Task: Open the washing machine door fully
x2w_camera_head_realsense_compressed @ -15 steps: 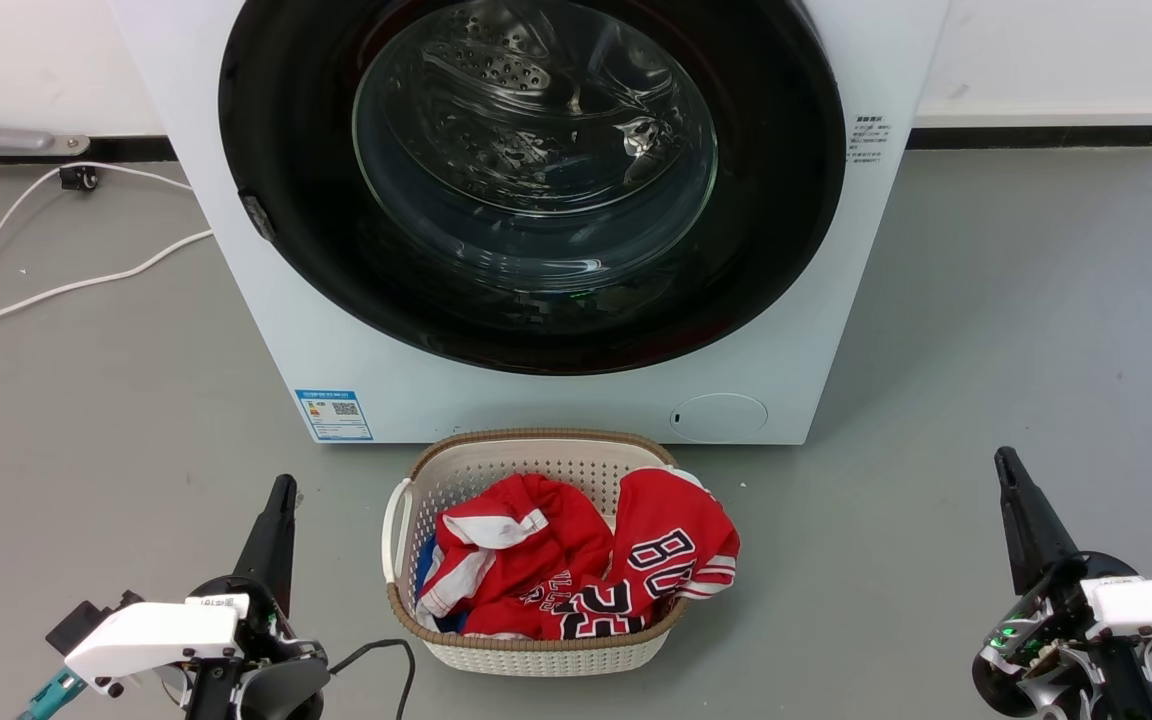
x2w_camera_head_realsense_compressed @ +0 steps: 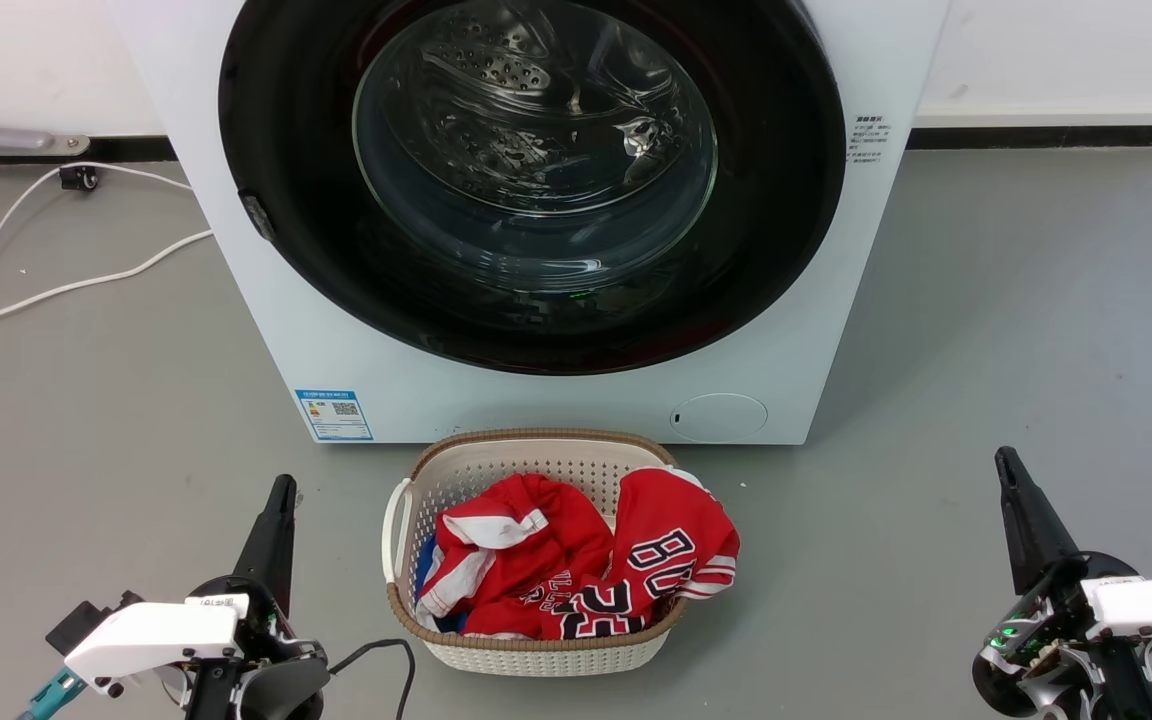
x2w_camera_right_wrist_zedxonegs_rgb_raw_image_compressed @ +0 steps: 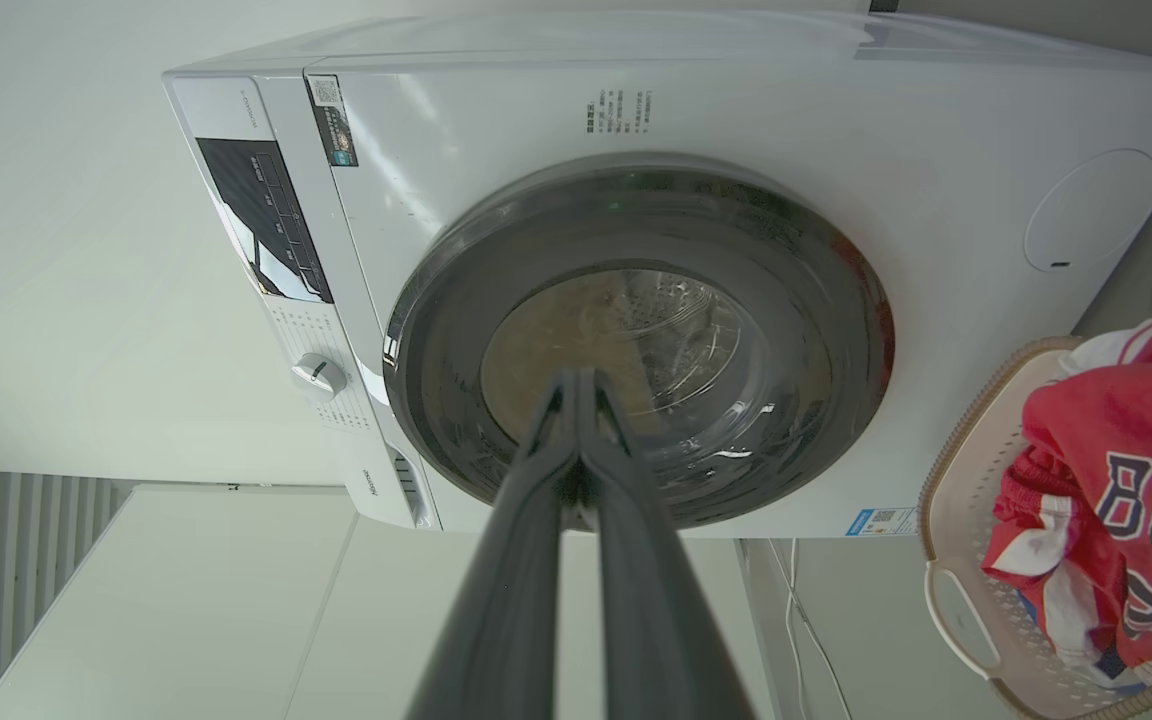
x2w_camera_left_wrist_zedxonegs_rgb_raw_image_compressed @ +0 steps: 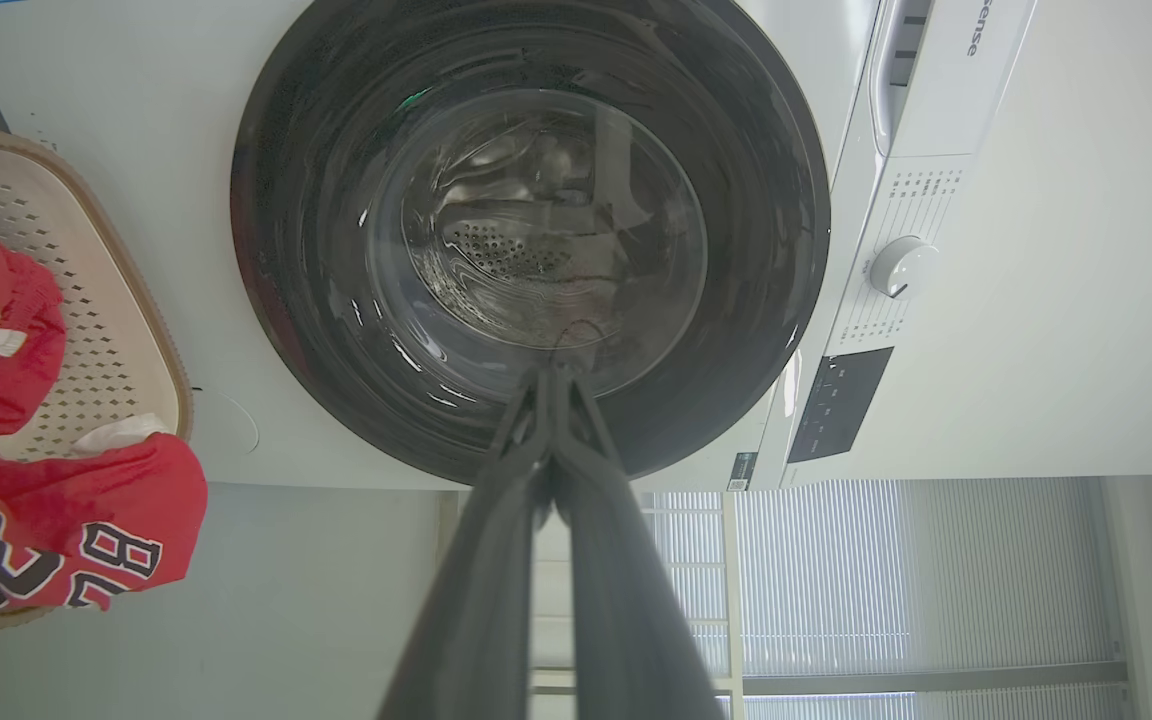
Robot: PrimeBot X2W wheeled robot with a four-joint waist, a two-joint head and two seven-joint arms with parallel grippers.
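- Head view: the washing machine (x2w_camera_head_realsense_compressed: 556, 405) stands at the top centre of the frame, and its door (x2w_camera_head_realsense_compressed: 534, 170) sits closed against the white front. My left gripper (x2w_camera_head_realsense_compressed: 282, 492) is at the lower left and my right gripper (x2w_camera_head_realsense_compressed: 1004, 462) at the lower right. Both are well apart from the door and point up the frame towards the machine. Each has its fingers pressed together with nothing between them. A basket (x2w_camera_head_realsense_compressed: 398, 600) of red shirts (x2w_camera_head_realsense_compressed: 576, 560) sits on the floor between my grippers, just in front of the machine. A white cable (x2w_camera_head_realsense_compressed: 66, 285) lies on the floor at the left.
- Left wrist view: my two fingers rise from the bottom centre and meet at their tips, empty. The door lies beyond them in the upper middle, not touched. A white knob (x2w_camera_left_wrist_zedxonegs_rgb_raw_image_compressed: 902, 267) shows at the right and the basket at the left edge.
- Right wrist view: my fingers again meet at the tips, holding nothing. The door is in the centre, beyond the tips and clear of them. The dark control panel (x2w_camera_right_wrist_zedxonegs_rgb_raw_image_compressed: 261, 215) is at the upper left and the basket at the lower right.
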